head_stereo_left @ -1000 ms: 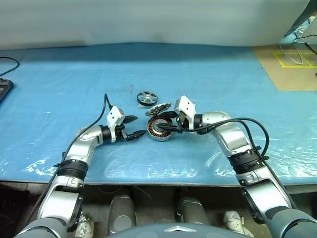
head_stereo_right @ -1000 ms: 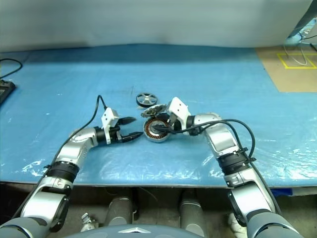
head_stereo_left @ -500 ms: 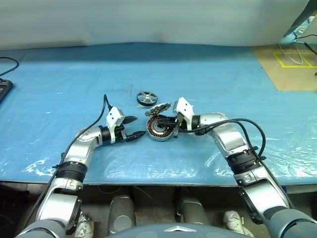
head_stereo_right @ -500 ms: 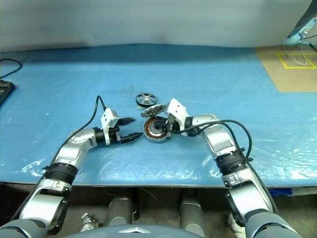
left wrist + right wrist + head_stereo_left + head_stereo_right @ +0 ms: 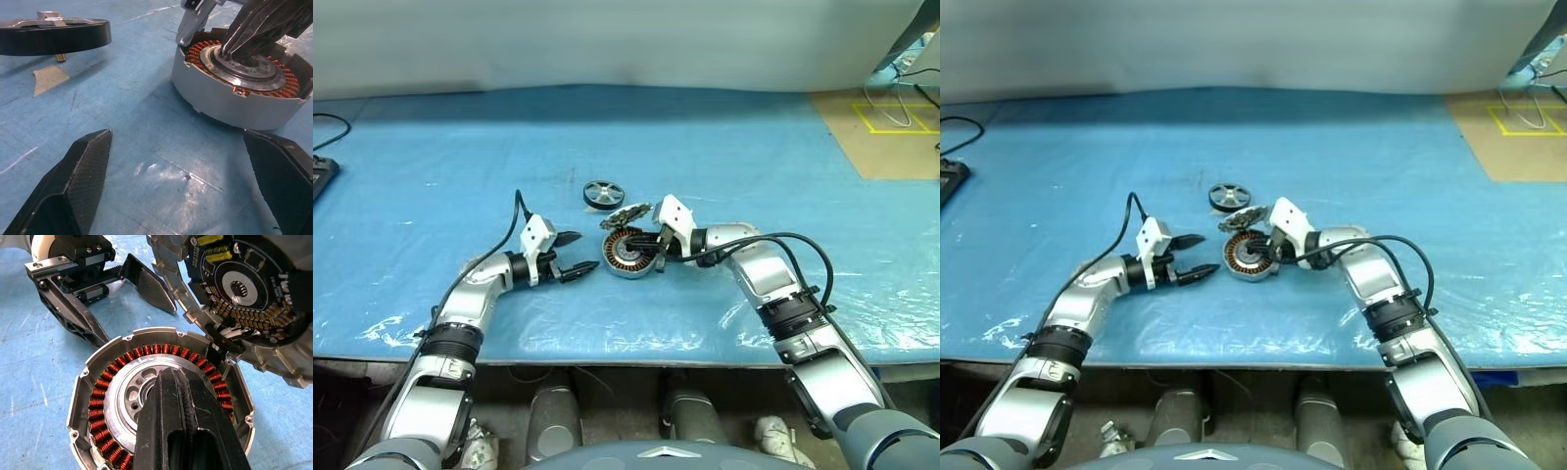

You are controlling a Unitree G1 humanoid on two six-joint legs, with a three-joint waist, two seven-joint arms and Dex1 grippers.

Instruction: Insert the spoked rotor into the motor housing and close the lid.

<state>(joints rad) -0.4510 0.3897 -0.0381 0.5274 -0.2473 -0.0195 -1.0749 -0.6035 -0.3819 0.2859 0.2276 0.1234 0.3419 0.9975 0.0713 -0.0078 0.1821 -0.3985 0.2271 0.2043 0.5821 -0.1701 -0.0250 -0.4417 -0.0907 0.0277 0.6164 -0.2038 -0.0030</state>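
The motor housing (image 5: 628, 257), a short grey puck with copper coils around a hub, lies on the blue sheet at table centre. Its lid (image 5: 626, 216) stands tilted open on the far rim, patterned inner face (image 5: 244, 293) showing. The spoked rotor (image 5: 604, 193), a dark wheel, lies just beyond them on the sheet, apart from both grippers. My right gripper (image 5: 643, 249) is shut, nothing between its fingers (image 5: 181, 431), tips over the housing's hub. My left gripper (image 5: 584, 251) stands open just left of the housing (image 5: 234, 93), not touching it.
A dark device (image 5: 321, 178) with a cable sits at the far left edge. A brown board (image 5: 886, 137) with yellow tape marks lies at the back right. The table's front edge (image 5: 626, 357) runs close below both arms.
My right gripper's fingers have closed together over the housing's hub. The left arm, the rotor and the lid have stayed where they were.
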